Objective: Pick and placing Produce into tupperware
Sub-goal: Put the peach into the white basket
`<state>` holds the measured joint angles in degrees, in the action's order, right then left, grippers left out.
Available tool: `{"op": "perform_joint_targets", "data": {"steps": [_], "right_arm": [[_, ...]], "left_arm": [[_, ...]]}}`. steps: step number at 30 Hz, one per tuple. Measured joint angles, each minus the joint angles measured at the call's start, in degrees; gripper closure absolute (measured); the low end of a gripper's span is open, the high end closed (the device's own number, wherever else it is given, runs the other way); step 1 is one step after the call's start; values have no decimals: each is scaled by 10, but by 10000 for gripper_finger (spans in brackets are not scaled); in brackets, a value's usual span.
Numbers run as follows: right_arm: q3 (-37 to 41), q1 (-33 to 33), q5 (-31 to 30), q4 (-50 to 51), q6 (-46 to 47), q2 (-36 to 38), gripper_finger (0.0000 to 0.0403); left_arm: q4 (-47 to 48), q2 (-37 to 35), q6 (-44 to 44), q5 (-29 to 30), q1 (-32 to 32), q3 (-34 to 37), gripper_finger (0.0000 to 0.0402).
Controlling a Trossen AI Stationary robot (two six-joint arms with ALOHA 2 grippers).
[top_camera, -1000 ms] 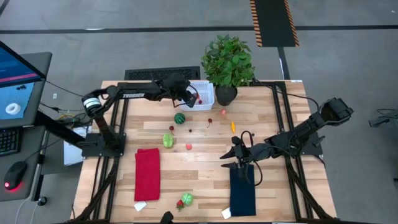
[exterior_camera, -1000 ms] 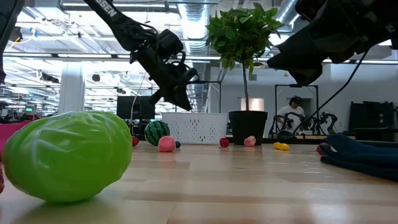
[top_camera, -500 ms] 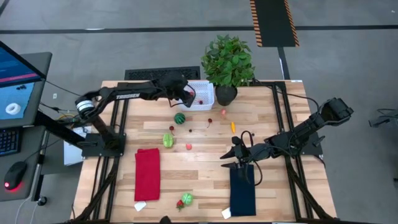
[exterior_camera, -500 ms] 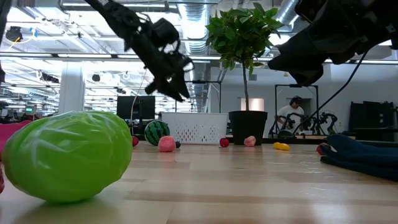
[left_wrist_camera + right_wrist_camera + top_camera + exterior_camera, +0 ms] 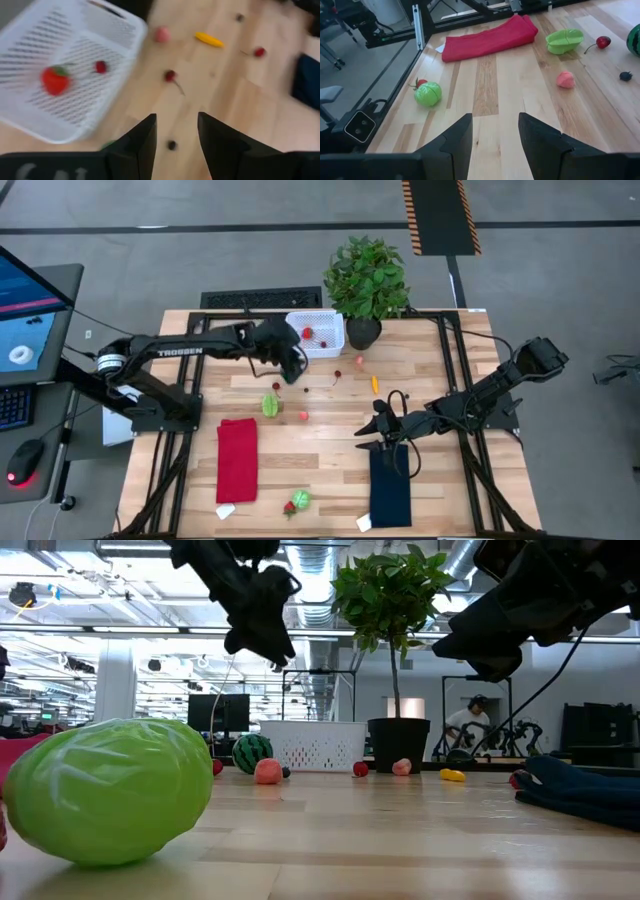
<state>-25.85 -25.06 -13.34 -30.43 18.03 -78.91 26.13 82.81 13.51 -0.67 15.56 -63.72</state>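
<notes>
Hovering: left gripper (image 5: pixel 291 367) open, empty | basket (image 5: pixel 330 348): strawberry (image 5: pixel 55 81), maybe cherry (image 5: pixel 101 66)

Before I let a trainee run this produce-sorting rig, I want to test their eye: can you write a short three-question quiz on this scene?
1. True or false: the white basket holds nothing.
2. Which arm's gripper hangs nearer the basket? A) left B) right
3. Fill in: the right gripper hovers beside a dark ____ cloth.

Key
1. False: a strawberry and a smaller red piece lie inside.
2. A: the left gripper is open and empty, just in front of the basket.
3. Blue; the red cloth lies on the table's left side.
</notes>
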Motion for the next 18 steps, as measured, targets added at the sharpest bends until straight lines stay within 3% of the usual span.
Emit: {"op": "perform_joint_targets", "data": {"steps": [11, 18], "right_arm": [[0, 0, 0, 0, 0, 0, 221], [0, 0, 0, 0, 0, 0, 221]], "left_arm": [[19, 7, 35, 89, -110, 40, 270], [-84, 7, 59, 87, -153, 122, 270]]}}
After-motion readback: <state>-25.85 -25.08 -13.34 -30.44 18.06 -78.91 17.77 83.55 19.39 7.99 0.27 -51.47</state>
